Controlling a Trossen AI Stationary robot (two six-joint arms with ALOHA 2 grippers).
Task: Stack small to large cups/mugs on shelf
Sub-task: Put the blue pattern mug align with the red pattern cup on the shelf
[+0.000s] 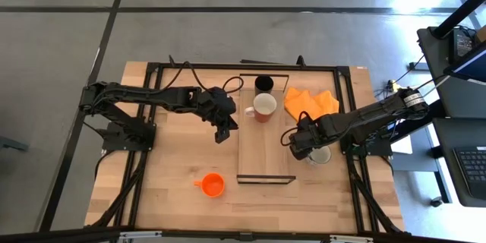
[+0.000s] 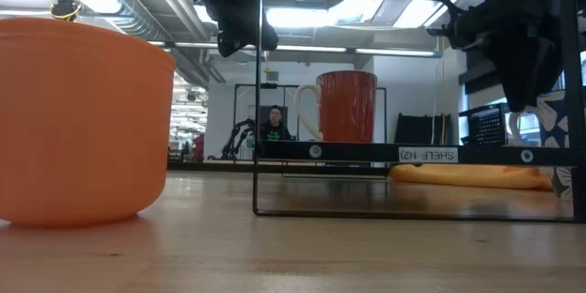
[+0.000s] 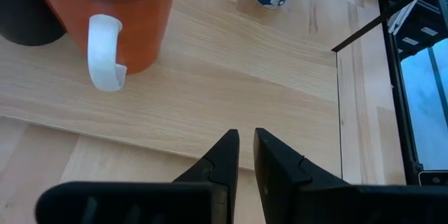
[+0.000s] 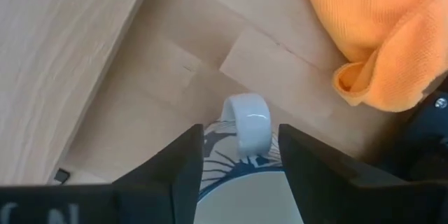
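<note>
Orange cup [image 1: 213, 185]: nearest the front bench edge, off the shelf, handle toward the left arm's side; no gripper is near it.
Shelf [image 1: 265, 156]: long axis runs front to back down the bench middle, between the 2 arms.
Right gripper [image 4: 240, 155]: just right of the shelf, directly over a patterned mug [image 4: 241, 175]; fingers part open, straddling its white handle [image 4: 247, 122], not closed on it. The handle points away from the wrist, toward the orange cloth [image 1: 310, 102]. This arm is much the nearer.
Left gripper [image 1: 223, 129]: just left of the shelf, fingers almost together, holding nothing.
Red mug [image 1: 263, 107]: on the shelf's far part, handle toward the left arm.
Black tumbler [image 1: 264, 83]: at the shelf's far end, upright, just behind the red mug.
</note>
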